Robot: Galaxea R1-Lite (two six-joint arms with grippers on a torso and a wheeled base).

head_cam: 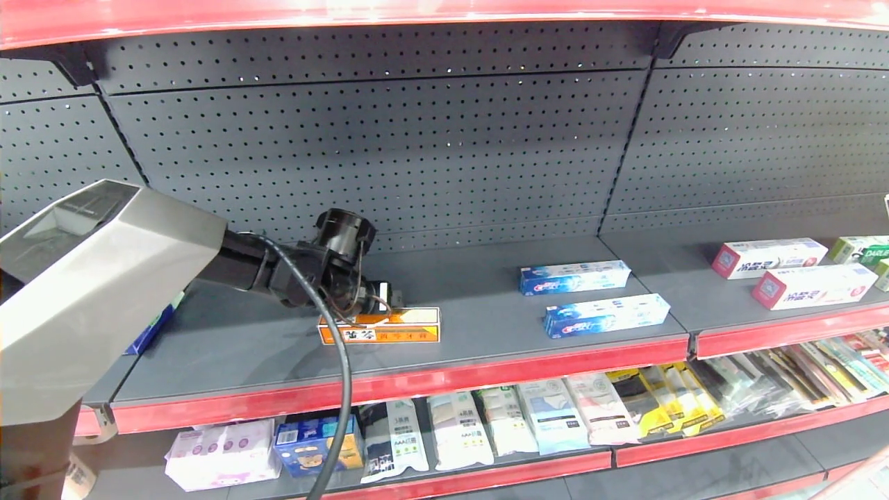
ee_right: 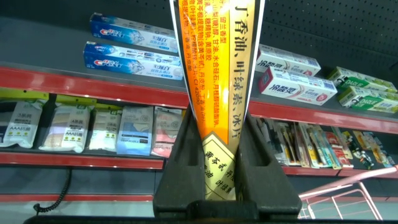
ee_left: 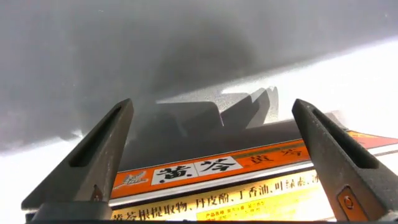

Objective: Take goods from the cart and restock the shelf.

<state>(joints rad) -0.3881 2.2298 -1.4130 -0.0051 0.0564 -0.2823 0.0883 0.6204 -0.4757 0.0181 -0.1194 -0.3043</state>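
On shelf (head_cam: 486,326), left gripper (ee_left: 211,107) apart over orange box (ee_left: 205,175); right gripper (ee_right: 219,127) clamps yellow box (ee_right: 214,62).

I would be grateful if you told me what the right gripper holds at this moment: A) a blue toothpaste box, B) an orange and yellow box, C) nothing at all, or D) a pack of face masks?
B: in the right wrist view the right gripper has its jaws shut on an orange and yellow box, which sticks out from between them.
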